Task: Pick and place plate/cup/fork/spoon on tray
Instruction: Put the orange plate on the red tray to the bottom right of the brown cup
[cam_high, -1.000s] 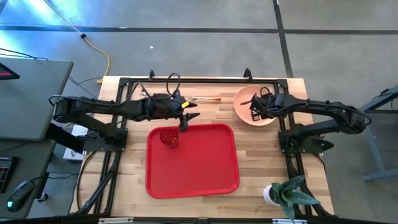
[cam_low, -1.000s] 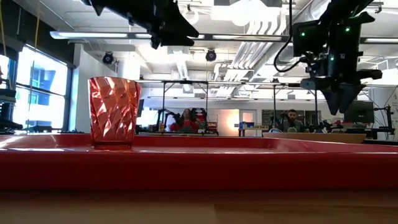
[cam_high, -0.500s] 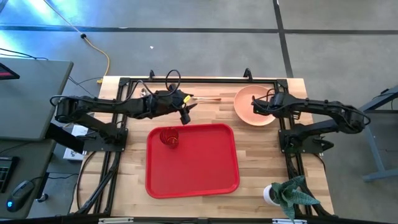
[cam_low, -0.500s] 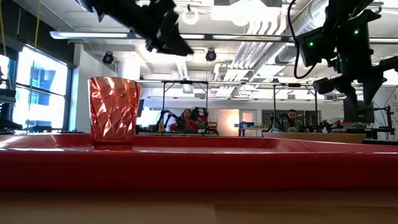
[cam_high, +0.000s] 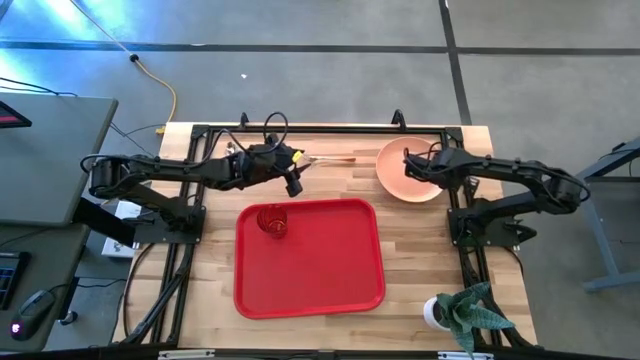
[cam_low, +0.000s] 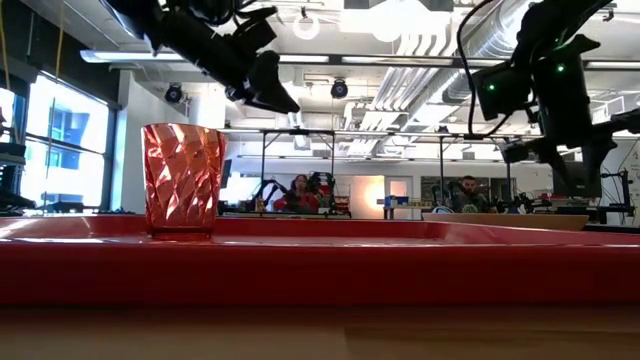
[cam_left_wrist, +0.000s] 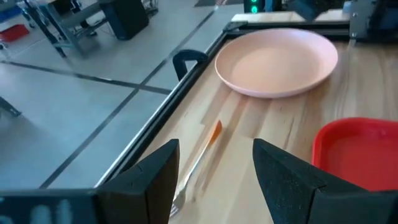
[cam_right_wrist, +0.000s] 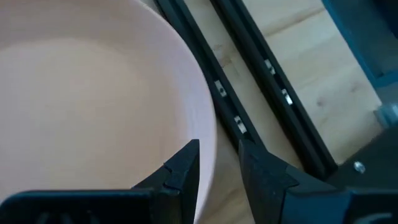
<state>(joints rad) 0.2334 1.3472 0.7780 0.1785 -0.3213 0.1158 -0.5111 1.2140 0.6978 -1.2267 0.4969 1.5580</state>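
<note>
The red tray (cam_high: 320, 265) lies in the middle of the table, and the orange-red cup (cam_high: 273, 220) stands upright in its far left corner. The salmon-pink plate (cam_high: 400, 170) rests flat on the wood at the far right. The fork (cam_left_wrist: 213, 134) lies on the wood by the far edge, between the cup and the plate. I cannot pick out the spoon. My left gripper (cam_high: 293, 182) is open and empty in the air, beyond the tray's far rim. My right gripper (cam_right_wrist: 217, 165) is open only a little. Its fingers stand on either side of the plate's right rim (cam_right_wrist: 208, 130).
Black frame rails (cam_right_wrist: 249, 93) run close beside the plate along the table's right and far edges. A potted plant (cam_high: 460, 312) stands at the near right corner. People sit in the room beyond the table (cam_low: 465, 190).
My left gripper has come down a little beyond the tray's far rim near the cup and tipped from pointing down to slanting toward the plate. My right gripper has gone from over the plate's middle toward the table's right edge, tipped, and come down at the plate's right rim.
</note>
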